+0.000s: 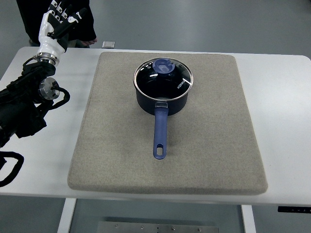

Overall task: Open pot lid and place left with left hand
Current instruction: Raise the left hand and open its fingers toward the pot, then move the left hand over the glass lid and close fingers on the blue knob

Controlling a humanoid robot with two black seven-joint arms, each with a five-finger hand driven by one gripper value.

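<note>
A white bench (pixel 282 97) carries a grey mat (pixel 121 145); mid-mat sits a blue pot (pixel 163 99), glass lid (pixel 163 77) still on. Far left of the pot, the left hand (pixel 58 22) hangs open, empty. Reaching for the lid knob (pixel 163 65) seems next.

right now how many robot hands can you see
1. The left hand is raised over the table's far left corner, well clear of the pot and lid. The right hand is out of view.
</note>
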